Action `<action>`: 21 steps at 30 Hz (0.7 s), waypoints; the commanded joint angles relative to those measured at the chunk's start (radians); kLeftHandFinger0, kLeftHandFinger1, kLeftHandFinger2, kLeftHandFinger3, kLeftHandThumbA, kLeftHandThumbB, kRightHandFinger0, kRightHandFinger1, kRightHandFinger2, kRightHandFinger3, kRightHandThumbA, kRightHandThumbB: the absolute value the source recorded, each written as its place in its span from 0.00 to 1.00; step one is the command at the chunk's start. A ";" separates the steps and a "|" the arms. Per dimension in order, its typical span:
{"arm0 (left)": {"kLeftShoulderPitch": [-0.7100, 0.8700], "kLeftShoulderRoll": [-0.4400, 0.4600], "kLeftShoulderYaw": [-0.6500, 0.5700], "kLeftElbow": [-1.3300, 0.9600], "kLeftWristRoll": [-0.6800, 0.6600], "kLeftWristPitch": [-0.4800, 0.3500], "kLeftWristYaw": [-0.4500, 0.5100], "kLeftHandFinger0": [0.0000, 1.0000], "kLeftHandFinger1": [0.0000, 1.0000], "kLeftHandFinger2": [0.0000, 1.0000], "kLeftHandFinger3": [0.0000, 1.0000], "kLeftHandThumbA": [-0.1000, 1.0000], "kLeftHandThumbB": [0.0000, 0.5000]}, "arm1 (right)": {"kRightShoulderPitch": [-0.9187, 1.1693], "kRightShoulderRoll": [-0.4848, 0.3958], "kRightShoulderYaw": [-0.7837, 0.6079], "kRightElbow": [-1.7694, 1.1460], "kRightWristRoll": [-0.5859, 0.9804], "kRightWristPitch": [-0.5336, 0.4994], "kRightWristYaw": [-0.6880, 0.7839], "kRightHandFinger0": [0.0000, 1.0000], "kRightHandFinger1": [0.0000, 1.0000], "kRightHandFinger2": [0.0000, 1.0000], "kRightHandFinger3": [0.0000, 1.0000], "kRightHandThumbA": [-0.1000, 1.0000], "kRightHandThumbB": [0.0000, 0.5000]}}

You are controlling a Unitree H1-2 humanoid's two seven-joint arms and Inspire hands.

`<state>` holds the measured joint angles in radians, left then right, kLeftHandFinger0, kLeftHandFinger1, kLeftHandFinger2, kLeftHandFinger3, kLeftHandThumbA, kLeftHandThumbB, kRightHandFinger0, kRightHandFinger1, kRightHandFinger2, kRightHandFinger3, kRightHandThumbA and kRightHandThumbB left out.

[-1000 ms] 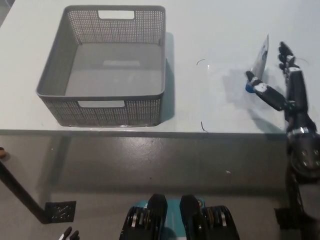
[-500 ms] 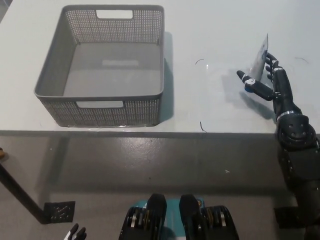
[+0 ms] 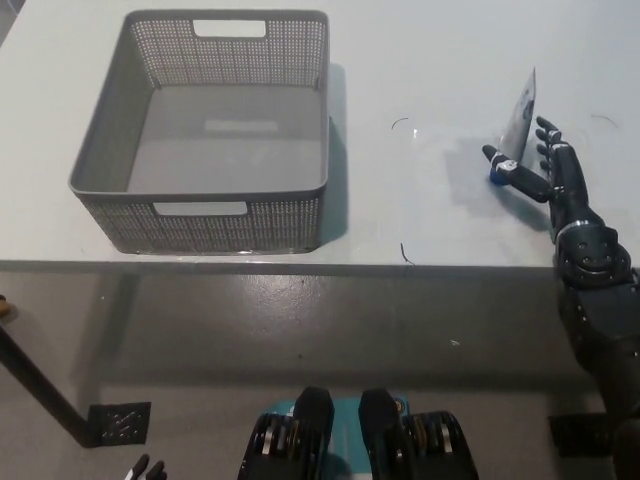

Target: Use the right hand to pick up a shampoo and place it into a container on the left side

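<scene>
Head view takes in one grey basket [image 3: 110, 180], one shampoo tube [image 3: 517, 125] and one black right hand [image 3: 548, 170], all over a pale desk [image 3: 420, 60]. The basket is the only container in sight. It sits on the left part of the desk, close to the front edge, with perforated mesh walls and a handle slot cut in both the near and the far wall. Its smooth grey floor is bare; nothing lies inside it.

The shampoo is a single slim silvery tube with a blue cap at its lower end, standing nearly upright on the right side of the desk, well apart from the basket. The tube narrows to a flat tip at the top and leans slightly to the right.

The right hand reaches up from the lower right corner and is at the tube's lower part. One dark finger crosses in front of the blue cap, and the others are bunched just beside the tube on its right. Whether the fingers actually press on the tube or only sit against it cannot be told from this angle.

At the bottom left edge of the picture a small part of the black left hand [image 3: 145, 469] shows, low and away from the desk; too little is visible to say how it is set.
</scene>
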<state>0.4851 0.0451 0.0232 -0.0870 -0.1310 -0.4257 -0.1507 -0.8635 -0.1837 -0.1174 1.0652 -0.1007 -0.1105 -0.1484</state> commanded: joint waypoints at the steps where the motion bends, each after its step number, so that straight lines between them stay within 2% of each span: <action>1: 0.030 0.005 -0.005 -0.003 -0.038 -0.041 -0.012 1.00 1.00 1.00 1.00 0.88 0.13 | -0.121 -0.027 -0.019 0.050 0.044 -0.059 -0.013 1.00 1.00 1.00 1.00 0.83 0.71; 2: 0.032 0.005 -0.008 -0.002 -0.041 -0.040 -0.012 1.00 1.00 1.00 1.00 0.88 0.13 | -0.129 -0.029 -0.019 0.062 0.045 -0.059 -0.011 1.00 1.00 1.00 1.00 0.85 0.71; 3: 0.036 0.004 -0.013 0.001 -0.039 -0.039 -0.013 1.00 1.00 1.00 1.00 0.88 0.13 | -0.145 -0.027 -0.031 0.078 0.063 -0.047 0.002 1.00 1.00 1.00 1.00 0.84 0.76; 5: 0.037 0.004 -0.016 0.003 -0.038 -0.039 -0.013 1.00 1.00 1.00 1.00 0.89 0.13 | -0.154 -0.027 -0.036 0.092 0.071 -0.046 0.007 1.00 1.00 1.00 1.00 0.84 0.76; 8: 0.038 0.000 -0.020 0.014 -0.022 -0.044 -0.014 1.00 1.00 1.00 1.00 0.90 0.11 | -0.199 -0.023 -0.060 0.147 0.106 -0.085 0.022 1.00 1.00 1.00 1.00 0.73 0.63; 10: 0.037 -0.001 -0.021 0.017 -0.031 -0.044 -0.017 1.00 1.00 1.00 1.00 0.90 0.11 | -0.210 -0.022 -0.055 0.165 0.100 -0.099 0.009 1.00 1.00 1.00 1.00 0.72 0.58; 12: 0.037 -0.001 -0.018 0.017 -0.032 -0.044 -0.016 1.00 1.00 1.00 1.00 0.90 0.10 | -0.219 -0.018 -0.053 0.183 0.098 -0.121 -0.013 1.00 1.00 1.00 1.00 0.66 0.54; 13: 0.035 0.000 -0.017 0.019 -0.040 -0.044 -0.018 1.00 1.00 1.00 1.00 0.89 0.10 | -0.223 -0.012 -0.057 0.187 0.101 -0.141 -0.038 0.99 0.98 1.00 1.00 0.60 0.55; 14: 0.035 -0.001 -0.016 0.020 -0.042 -0.044 -0.019 1.00 1.00 1.00 1.00 0.89 0.10 | -0.225 -0.010 -0.057 0.191 0.102 -0.149 -0.046 0.90 0.93 1.00 1.00 0.57 0.55; 16: 0.035 -0.001 -0.016 0.020 -0.043 -0.044 -0.019 1.00 1.00 1.00 1.00 0.89 0.10 | -0.227 -0.011 -0.056 0.197 0.104 -0.154 -0.047 0.83 0.86 1.00 1.00 0.56 0.55; 17: 0.030 0.004 -0.018 0.021 -0.051 -0.044 -0.024 1.00 1.00 1.00 1.00 0.88 0.08 | -0.233 0.000 -0.064 0.194 0.104 -0.156 -0.106 0.29 0.27 0.26 0.14 0.22 0.48; 18: 0.028 0.007 -0.019 0.021 -0.052 -0.044 -0.024 1.00 1.00 1.00 1.00 0.88 0.08 | -0.233 0.008 -0.061 0.187 0.096 -0.169 -0.143 0.06 0.05 0.07 0.03 0.04 0.46; 19: 0.026 0.009 -0.020 0.018 -0.048 -0.040 -0.020 1.00 1.00 1.00 1.00 0.88 0.11 | -0.233 0.010 -0.060 0.183 0.095 -0.172 -0.153 0.00 0.00 0.03 0.03 0.00 0.41; 20: 0.024 0.009 -0.019 0.013 -0.043 -0.033 -0.015 1.00 1.00 1.00 1.00 0.89 0.12 | -0.234 0.010 -0.059 0.180 0.095 -0.171 -0.158 0.00 0.00 0.07 0.12 0.00 0.37; 21: 0.023 0.009 -0.019 0.013 -0.043 -0.032 -0.015 1.00 1.00 1.00 1.00 0.89 0.12 | -0.234 0.010 -0.058 0.181 0.096 -0.172 -0.160 0.00 0.00 0.09 0.16 0.00 0.37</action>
<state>0.5028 0.0455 0.0084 -0.0637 -0.1552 -0.4317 -0.1566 -1.0241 -0.1799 -0.1653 1.2643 -0.0190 -0.1989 -0.2161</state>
